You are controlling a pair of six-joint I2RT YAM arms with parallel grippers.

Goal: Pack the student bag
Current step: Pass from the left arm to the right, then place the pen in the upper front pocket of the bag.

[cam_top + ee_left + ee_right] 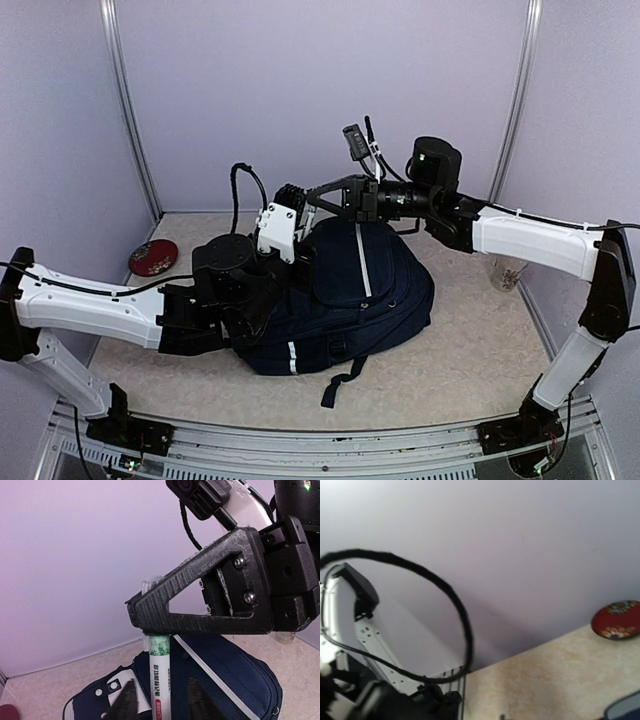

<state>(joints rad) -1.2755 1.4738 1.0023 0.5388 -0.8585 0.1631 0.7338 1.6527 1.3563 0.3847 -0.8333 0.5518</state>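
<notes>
Large dark navy fabric student bag (395, 295) lies flat at the centre of the beige bench (470, 350), white stripe uppermost. Above its far end, a white cylindrical tube with a green band (160, 680) stands upright. Right gripper (150, 616) pinches the tube's top. Left gripper (162, 681) is slightly spread, with a gap on either side of the tube.

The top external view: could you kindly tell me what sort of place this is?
Probably a robotics test cell: plain panels in metal posts enclose a table, a left arm and right arm are mounted at its near edge, and a navy backpack lies between them.
</notes>
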